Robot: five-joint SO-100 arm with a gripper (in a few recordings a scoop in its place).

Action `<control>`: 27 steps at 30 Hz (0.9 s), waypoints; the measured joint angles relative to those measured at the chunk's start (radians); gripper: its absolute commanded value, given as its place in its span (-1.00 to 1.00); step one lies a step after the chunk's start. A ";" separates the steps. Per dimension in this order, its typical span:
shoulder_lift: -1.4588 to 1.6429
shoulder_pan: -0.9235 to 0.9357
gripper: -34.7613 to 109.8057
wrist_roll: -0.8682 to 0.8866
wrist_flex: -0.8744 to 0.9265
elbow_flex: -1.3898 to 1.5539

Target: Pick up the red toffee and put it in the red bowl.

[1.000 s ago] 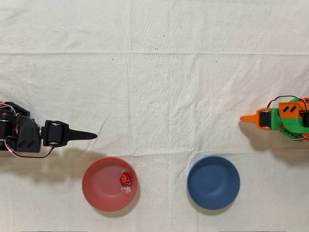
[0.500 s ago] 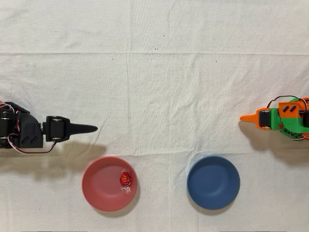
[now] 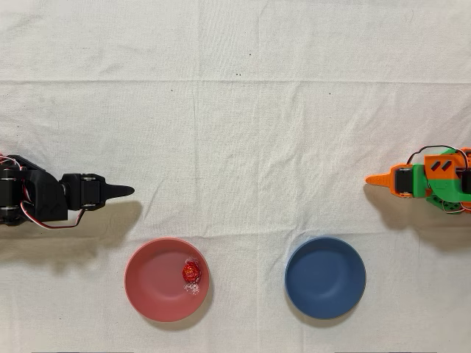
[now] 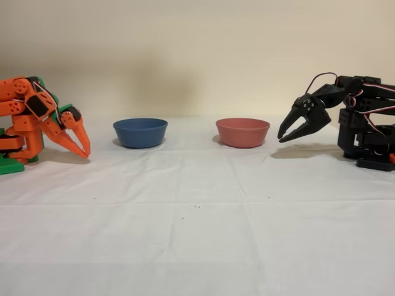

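Observation:
The red toffee (image 3: 192,272) lies inside the red bowl (image 3: 143,290), right of its middle, in the overhead view. In the fixed view the red bowl (image 4: 242,132) stands at centre right and its wall hides the toffee. My black gripper (image 3: 129,190) hovers above and left of the bowl in the overhead view, apart from it, with its fingers drawn to one narrow point and nothing held. Seen from the side, the gripper (image 4: 281,139) hangs just right of the bowl, tips together and angled down.
A dark blue bowl (image 3: 325,277) sits right of the red one in the overhead view; in the fixed view this blue bowl (image 4: 140,132) is at the left. The idle orange arm (image 3: 423,180) rests at the overhead view's right edge. White cloth covers the table.
The black arm has drawn back toward the left edge of the overhead view and slightly up, away from the red bowl. The toffee and both bowls have not moved.

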 measured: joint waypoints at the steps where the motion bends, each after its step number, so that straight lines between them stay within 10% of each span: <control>1: 0.000 0.000 -0.45 0.005 0.000 0.000; 27: 0.000 0.000 -0.51 0.011 0.000 0.000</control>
